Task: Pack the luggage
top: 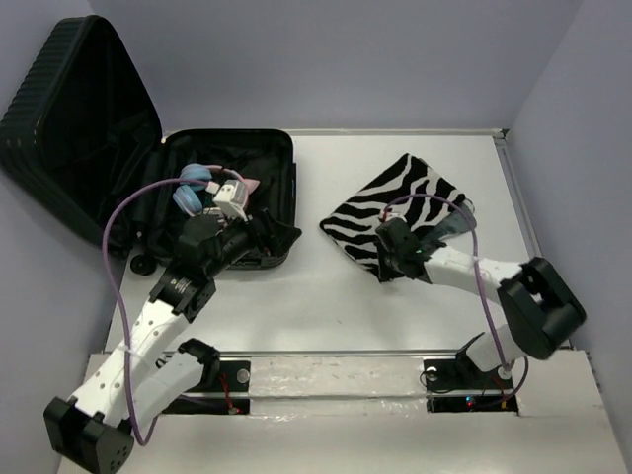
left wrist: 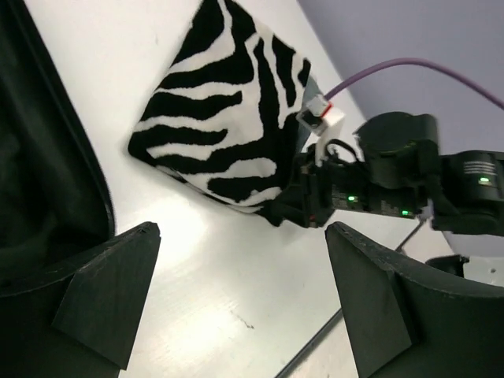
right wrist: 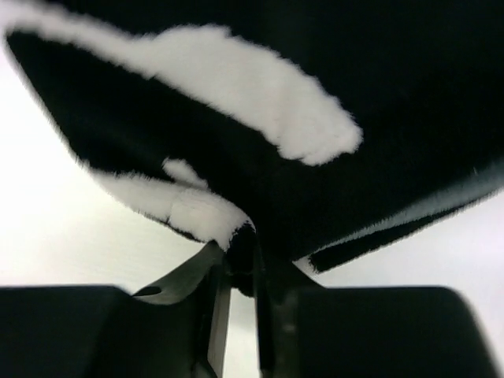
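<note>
The left gripper (left wrist: 240, 260) stands wide open with nothing between its blocky, matte black fingers (left wrist: 110, 291) – only bare white table (left wrist: 213, 315) shows in the gap. Just to one side of those jaws runs the rim of the luggage (top: 79, 109). It is a black hard-shell case lying open at the far left of the table, its ribbed lid tipped back against the wall and its dark fabric lining facing up. Past the jaws, inside the lower shell, lie blue headphones (top: 188, 200).

Over on the other side, the right gripper (right wrist: 240, 260) is pinched almost fully together on the nearest corner of the zebra pouch (right wrist: 315, 79). The fabric is fuzzy and plush, with soft-edged black and white stripes, and it bunches into a small fold right where the fingers (right wrist: 213, 315) meet. Beyond the jaws the pouch spreads flat as a square set cornerwise – well apart from the case, with open tabletop between them.

A purple cable (top: 114, 257) loops up along each arm. The left arm's own wrist and camera block part of the suitcase interior from above, so I cannot tell what else lies in there.
</note>
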{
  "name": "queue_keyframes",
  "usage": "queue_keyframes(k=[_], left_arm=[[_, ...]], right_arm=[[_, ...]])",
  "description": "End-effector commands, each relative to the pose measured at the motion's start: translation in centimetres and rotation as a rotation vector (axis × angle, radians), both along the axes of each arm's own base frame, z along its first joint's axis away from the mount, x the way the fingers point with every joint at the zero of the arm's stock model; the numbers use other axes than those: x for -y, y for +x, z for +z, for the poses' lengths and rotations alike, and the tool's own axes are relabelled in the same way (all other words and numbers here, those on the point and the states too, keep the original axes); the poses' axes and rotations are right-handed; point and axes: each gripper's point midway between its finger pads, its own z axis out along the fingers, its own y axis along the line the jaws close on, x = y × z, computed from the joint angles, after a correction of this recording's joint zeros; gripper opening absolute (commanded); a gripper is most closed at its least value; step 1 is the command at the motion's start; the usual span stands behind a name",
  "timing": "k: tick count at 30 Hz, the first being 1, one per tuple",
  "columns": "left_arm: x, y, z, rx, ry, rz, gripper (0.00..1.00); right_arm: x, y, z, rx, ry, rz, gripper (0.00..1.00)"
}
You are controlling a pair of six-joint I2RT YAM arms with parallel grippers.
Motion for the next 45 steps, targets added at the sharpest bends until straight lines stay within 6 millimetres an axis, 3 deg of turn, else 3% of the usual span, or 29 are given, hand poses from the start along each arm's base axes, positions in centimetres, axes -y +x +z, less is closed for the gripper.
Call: queue_keyframes(k=[1, 3, 4, 6, 7, 8, 12, 13, 15, 19, 20, 21, 24, 25, 27, 28, 31, 34, 36, 38, 40, 41, 45], left_arm=[[4.1, 0.2, 1.7, 0.023, -0.015, -0.043, 0.99], [5.9, 0.0, 1.3, 0.014, 0.027, -0.060, 0.99], [6.6, 1.0, 1.4, 0.009, 0.062, -0.015, 0.99], [8.7, 0.3, 0.5, 0.006, 0.142, -0.031, 0.99], [9.4, 1.5, 0.4, 0.008, 0.176, 0.010, 0.99], [9.8, 1.5, -0.5, -0.007, 0.223, 0.012, 0.99], [11.4, 4.5, -2.9, -0.038, 0.372, 0.046, 0.99], [12.4, 5.9, -3.7, -0.045, 0.425, 0.049, 0.99], [13.2, 7.0, -5.5, -0.076, 0.503, 0.040, 0.99], [16.3, 9.6, -9.9, -0.158, 0.600, -0.045, 0.99], [16.8, 10.1, -10.4, -0.167, 0.602, -0.051, 0.99], [17.1, 10.4, -11.1, -0.182, 0.618, -0.059, 0.99], [17.9, 11.4, -12.6, -0.208, 0.631, -0.071, 0.99], [18.2, 11.5, -13.3, -0.223, 0.631, -0.088, 0.99], [17.7, 12.3, -14.0, -0.242, 0.628, -0.082, 0.99], [17.5, 12.2, -14.6, -0.258, 0.631, -0.085, 0.99], [17.1, 12.4, -15.2, -0.269, 0.625, -0.092, 0.99], [16.9, 12.4, -15.7, -0.285, 0.619, -0.109, 0.99], [16.8, 12.5, -15.7, -0.287, 0.619, -0.109, 0.99], [16.5, 12.7, -16.1, -0.308, 0.601, -0.113, 0.99], [16.5, 12.6, -16.6, -0.332, 0.581, -0.141, 0.99], [16.4, 12.6, -17.2, -0.348, 0.580, -0.147, 0.99], [16.7, 12.2, -18.9, -0.388, 0.583, -0.189, 0.99]], right_arm=[[1.9, -5.4, 0.2, -0.059, 0.134, -0.121, 0.31], [2.7, -5.9, 1.5, -0.016, 0.179, -0.151, 0.47], [3.0, -6.0, 3.2, 0.036, 0.237, -0.174, 0.66], [3.7, -5.6, 5.0, 0.091, 0.286, -0.213, 0.81], [4.1, -5.0, 6.0, 0.130, 0.309, -0.242, 0.92], [4.5, -4.4, 7.6, 0.183, 0.338, -0.266, 0.96], [8.4, -0.7, 10.0, 0.283, 0.304, -0.389, 1.00], [10.5, 0.9, 10.5, 0.315, 0.297, -0.458, 1.00], [12.9, 2.4, 10.5, 0.320, 0.264, -0.523, 1.00], [18.9, 5.0, 9.6, 0.341, 0.241, -0.718, 1.00], [18.7, 5.3, 9.3, 0.343, 0.249, -0.712, 1.00], [20.1, 5.5, 9.0, 0.339, 0.258, -0.757, 1.00], [21.8, 6.3, 7.1, 0.298, 0.303, -0.814, 1.00], [21.7, 6.9, 7.1, 0.300, 0.349, -0.800, 1.00], [21.7, 7.0, 4.9, 0.225, 0.393, -0.811, 1.00], [21.9, 8.0, 5.3, 0.246, 0.453, -0.792, 1.00], [21.7, 9.2, 3.4, 0.193, 0.507, -0.788, 1.00], [20.4, 10.5, 2.2, 0.138, 0.595, -0.767, 1.00], [18.8, 12.1, 2.9, 0.123, 0.715, -0.718, 0.95], [17.4, 12.9, 2.0, 0.083, 0.776, -0.688, 0.87], [16.8, 13.8, 1.9, 0.076, 0.784, -0.668, 0.85], [16.8, 13.8, 0.9, 0.054, 0.779, -0.678, 0.85], [15.1, 14.3, 0.0, 0.021, 0.805, -0.653, 0.84]])
